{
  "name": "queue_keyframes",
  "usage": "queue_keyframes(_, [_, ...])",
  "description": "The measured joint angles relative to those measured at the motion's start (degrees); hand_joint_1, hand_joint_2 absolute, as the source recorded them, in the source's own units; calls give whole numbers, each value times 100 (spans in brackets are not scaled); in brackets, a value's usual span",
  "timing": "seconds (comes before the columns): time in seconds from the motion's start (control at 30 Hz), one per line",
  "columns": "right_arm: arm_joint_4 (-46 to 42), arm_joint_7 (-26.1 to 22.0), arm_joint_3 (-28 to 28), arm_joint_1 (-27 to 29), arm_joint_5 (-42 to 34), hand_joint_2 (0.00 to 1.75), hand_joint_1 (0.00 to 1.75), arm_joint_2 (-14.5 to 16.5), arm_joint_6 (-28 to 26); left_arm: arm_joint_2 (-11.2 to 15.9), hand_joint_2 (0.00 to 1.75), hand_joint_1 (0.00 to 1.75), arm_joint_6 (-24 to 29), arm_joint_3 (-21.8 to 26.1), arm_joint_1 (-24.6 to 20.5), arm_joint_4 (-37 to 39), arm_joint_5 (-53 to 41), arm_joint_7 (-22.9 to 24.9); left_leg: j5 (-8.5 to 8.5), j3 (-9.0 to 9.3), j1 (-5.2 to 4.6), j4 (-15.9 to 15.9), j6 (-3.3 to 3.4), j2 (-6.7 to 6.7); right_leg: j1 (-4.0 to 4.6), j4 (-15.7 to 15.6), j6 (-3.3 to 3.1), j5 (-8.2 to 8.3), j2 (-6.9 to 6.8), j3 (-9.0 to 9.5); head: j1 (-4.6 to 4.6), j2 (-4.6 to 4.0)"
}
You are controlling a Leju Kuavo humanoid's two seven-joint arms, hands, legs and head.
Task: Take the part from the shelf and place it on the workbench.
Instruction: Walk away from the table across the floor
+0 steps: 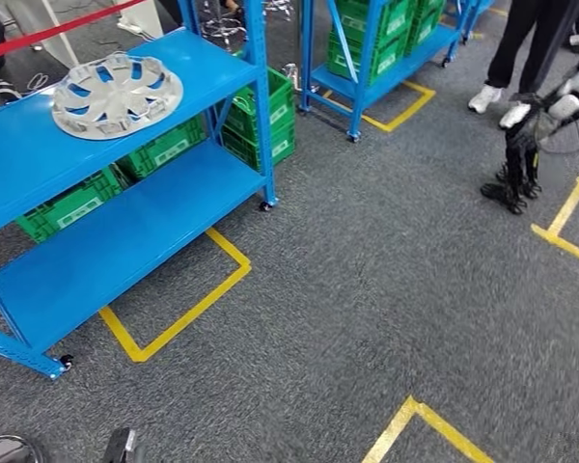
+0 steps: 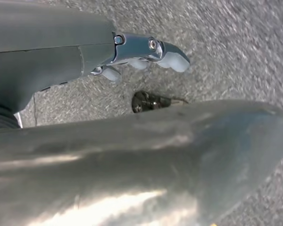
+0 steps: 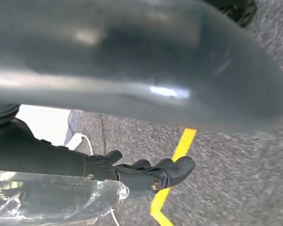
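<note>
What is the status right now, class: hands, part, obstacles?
Both robot hands hang empty over grey carpet. Silver spoked wheel cover lies untouched on blue metal shelf, top level. A person's legs stand far right.

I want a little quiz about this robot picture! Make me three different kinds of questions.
1. True or false: the silver wheel cover lies on the top shelf of the blue rack.
2. What colour are the crates behind the rack? A red, B green, C white.
3. Fill in: the tape lines on the grey carpet are ____.

Key: 1 true; 2 B; 3 yellow.
</note>
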Motion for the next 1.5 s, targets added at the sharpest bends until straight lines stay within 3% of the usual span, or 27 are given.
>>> queue_keyframes(0.07, [0, 0, 0, 10, -1, 0, 0, 0, -3, -13, 0, 0, -4, -8, -13, -16, -16, 12, 8, 0, 16, -3, 37, -91, -13, 675, 47, -343, 202, -322, 33, 0])
queue_keyframes(0.1, [0, 1, 0, 19, -1, 0, 0, 0, -4, -19, 0, 0, -7, -10, -18, -23, -27, 25, 8, -2, 16, -2, 47, -139, -15, 1044, 59, -489, 229, -505, 39, 0])
queue_keyframes(0.17, [0, 3, -1, 36, -1, 0, 0, 0, -4, -27, 0, 0, -12, -9, -12, -35, -49, 59, 9, -1, 18, -1, 47, -242, -19, 1338, 74, -511, 240, -675, 45, 0])
queue_keyframes(0.23, [0, 4, -2, 35, 1, 0, 0, -2, -5, -40, 0, 0, -20, -6, -7, -43, -65, 79, 12, 5, 29, 6, 27, -353, -44, 829, 78, -165, 281, -442, 44, 0])
queue_keyframes(0.3, [2, 3, -2, 26, 3, 0, 0, -3, -5, -55, 0, 0, -26, -4, -13, -50, -74, 82, 8, -7, 25, 33, -35, -464, -96, 103, 82, 108, 503, -75, 48, 0])
queue_keyframes(0.37, [5, 4, -1, 23, 5, 0, 0, -2, -5, -64, 0, 0, -27, -3, -17, -61, -79, 84, 23, -41, 21, 45, -116, -554, -114, -190, 40, 150, 648, 76, 49, 0])
queue_keyframes(0.43, [7, 7, -1, 26, 7, 0, 0, -4, -9, -67, 0, 0, -26, -1, -3, -69, -79, 84, 50, -64, 40, 27, -182, -601, -98, -208, -46, 174, 565, 76, 47, 0])
queue_keyframes(0.47, [6, 9, -2, 24, 6, 0, 0, -5, -12, -68, 0, 0, -27, 0, 5, -73, -79, 84, 19, -84, 42, 63, -208, -542, -96, -218, -87, 187, 523, 77, 39, 0])
queue_keyframes(0.5, [5, 10, -2, 25, 3, 0, 0, -7, -14, -69, 0, 0, -33, 1, 6, -75, -79, 84, -75, -147, 40, 193, -230, -447, -97, -230, -126, 199, 473, 79, 19, 0])
queue_keyframes(0.57, [4, 35, -2, 27, -7, 0, 0, -9, -26, -72, 0, 0, -70, 2, -11, -77, -80, 71, -419, -437, 30, 799, -261, -231, -83, -239, -185, 191, 381, 74, -23, 0])
queue_keyframes(0.63, [4, 110, -2, 37, -8, 0, 0, -11, -64, -73, 0, 0, -119, 2, -20, -79, -94, 48, -703, -797, 31, 1531, -270, -174, -60, -240, -215, 167, 290, 71, -34, 0])
queue_keyframes(0.67, [4, 148, -2, 39, -5, 0, 0, -11, -84, -74, 0, 0, -133, 3, -11, -80, -102, 37, -706, -877, 30, 1694, -263, -170, -52, -240, -219, 159, 256, 76, -34, 0])
queue_keyframes(0.7, [4, 178, -2, 38, -3, 0, 0, -11, -93, -74, 0, 0, -138, 4, 0, -82, -109, 29, -616, -862, 27, 1667, -248, -169, -45, -240, -219, 150, 233, 86, -34, 0])
queue_keyframes(0.73, [4, 190, -3, 35, -5, 0, 0, -11, -89, -74, 0, 0, -138, 5, 9, -88, -112, 22, -427, -719, 21, 1395, -221, -166, -40, -240, -213, 141, 220, 104, -34, 0])
queue_keyframes(0.77, [5, 197, -3, 30, -11, 0, 0, -11, -76, -74, 0, 0, -138, 6, 12, -97, -113, 17, -221, -515, 8, 1013, -183, -148, -38, -241, -202, 130, 213, 123, -34, 0])
queue_keyframes(0.83, [7, 221, -3, 21, -22, 0, 0, -11, -48, -75, 0, 0, -138, 6, -3, -118, -116, 13, -20, -135, -27, 292, -107, -101, -13, -240, -152, 96, 205, 150, -32, 0])
queue_keyframes(0.9, [9, 268, -3, 19, -23, 0, 0, -11, -26, -79, 0, 0, -143, 6, -11, -128, -126, 11, -66, -20, -45, 29, -53, -83, 4, -244, -78, 106, 196, 182, -31, 0])
queue_keyframes(1.0, [14, 317, -4, 17, -22, 0, 0, -11, 0, -87, 0, 0, -160, 8, 14, -133, -149, 10, -88, 76, -14, -23, 34, -113, -6, -90, 25, 48, 203, 150, -9, 0])
queue_keyframes(1.07, [20, 322, -3, 7, -21, 0, 0, -11, 8, -95, 0, 0, -175, 9, 10, -139, -164, 10, -118, 152, 0, -32, 83, -118, -9, 469, 67, -191, 230, -171, 19, 1])
queue_keyframes(1.13, [28, 323, -3, 14, -16, 0, 0, -11, 13, -100, 0, 0, -188, 9, 8, -141, -172, 10, -168, 210, 0, -32, 105, -130, -13, 1197, 97, -426, 237, -647, 34, 1])
queue_keyframes(1.17, [31, 324, -3, 26, -13, 0, 0, -11, 15, -101, 0, 0, -189, 9, 15, -143, -175, 12, -201, 251, 2, -32, 102, -142, -16, 1382, 110, -438, 238, -813, 37, 1])
queue_keyframes(1.2, [34, 323, -4, 38, -10, 0, 0, -11, 15, -101, 0, 0, -189, 10, 21, -144, -179, 14, -239, 304, 6, -31, 93, -158, -22, 1359, 115, -341, 238, -880, 42, 0])
queue_keyframes(1.23, [36, 323, -5, 46, -9, 0, 0, -13, 15, -101, 0, 0, -189, 10, 25, -144, -183, 9, -282, 367, 12, -31, 80, -174, -30, 1129, 117, -146, 238, -840, 44, 0])
queue_keyframes(1.3, [39, 321, -7, 50, -9, 0, 0, -16, 13, -100, 0, 0, -196, 11, 21, -148, -192, -23, -385, 490, 19, -19, 31, -196, -50, 352, 114, 343, 243, -586, 55, 0])
queue_keyframes(1.33, [40, 320, -6, 43, -9, 0, 0, -17, 11, -98, 0, 0, -200, 11, 15, -154, -196, -44, -436, 525, 15, -15, 0, -202, -54, 58, 83, 459, 250, -483, 63, 0])
queue_keyframes(1.4, [44, 320, -5, 34, -9, 0, 0, -18, 7, -95, 0, 0, -205, 11, 5, -169, -201, -68, -500, 566, 4, -14, -74, -208, -46, -173, -12, 495, 260, -395, 77, 0])
queue_keyframes(1.5, [44, 318, -7, 41, -9, 0, 0, -19, 1, -93, 0, 0, -205, 11, 2, -179, -215, -83, -529, 574, 11, 87, -169, -193, -47, -196, -142, 488, 262, -309, 67, 0])
